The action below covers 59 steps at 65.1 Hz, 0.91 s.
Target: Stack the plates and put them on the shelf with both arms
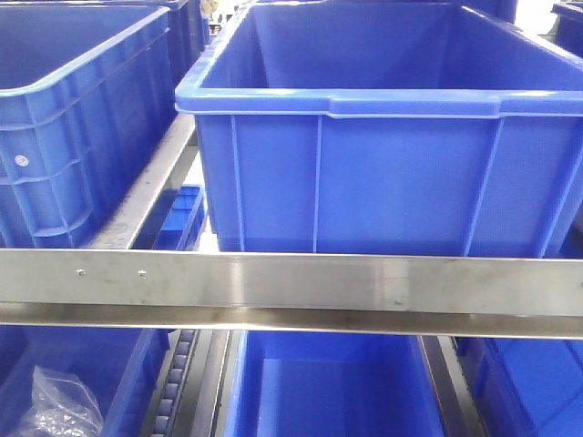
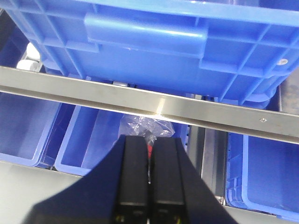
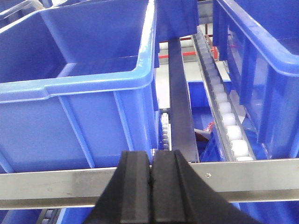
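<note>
- Both claws, left gripper (image 2: 149, 186) & right gripper (image 3: 152, 196), are sitting pressed together, empty.
- We're facing the shelf (image 1: 291, 282) front rail; plates aren't showing, so direction unknown.

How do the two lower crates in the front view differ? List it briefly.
The lower left crate holds a crumpled clear bag; the lower middle crate shows only bare floor where visible. The lower left crate is cut off by the frame edge, while the lower middle crate shows both side walls. Both are blue, open-topped, and sit below the shelf rail, either side of a roller track.
</note>
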Available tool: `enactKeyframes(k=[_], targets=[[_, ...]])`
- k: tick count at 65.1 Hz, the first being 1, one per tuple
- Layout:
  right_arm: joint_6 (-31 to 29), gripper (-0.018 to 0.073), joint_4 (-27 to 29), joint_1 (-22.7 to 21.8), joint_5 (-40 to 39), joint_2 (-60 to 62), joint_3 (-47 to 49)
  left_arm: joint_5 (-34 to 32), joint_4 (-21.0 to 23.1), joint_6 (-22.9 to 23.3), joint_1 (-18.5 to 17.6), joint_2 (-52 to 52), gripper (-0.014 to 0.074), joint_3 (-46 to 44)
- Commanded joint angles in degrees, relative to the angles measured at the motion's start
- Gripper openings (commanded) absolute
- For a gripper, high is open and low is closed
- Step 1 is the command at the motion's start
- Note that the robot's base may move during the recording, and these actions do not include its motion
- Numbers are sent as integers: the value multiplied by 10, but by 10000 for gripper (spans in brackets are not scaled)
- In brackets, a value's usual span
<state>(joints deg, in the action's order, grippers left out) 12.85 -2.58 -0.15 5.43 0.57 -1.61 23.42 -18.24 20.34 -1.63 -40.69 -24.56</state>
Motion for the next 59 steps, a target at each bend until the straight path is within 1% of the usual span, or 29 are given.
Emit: enactKeyframes(k=[1,20,59], targets=[[-2,48,-1,-4,-50,10,-1,-36,-6,5,1,2,82,-16],[-2,48,-1,-4,-62,10,-1,-36,-6,5,1,2,82,-16],[-6,48,-1,-4,-57,10,-1,-36,-6,5,1,2,82,-16]])
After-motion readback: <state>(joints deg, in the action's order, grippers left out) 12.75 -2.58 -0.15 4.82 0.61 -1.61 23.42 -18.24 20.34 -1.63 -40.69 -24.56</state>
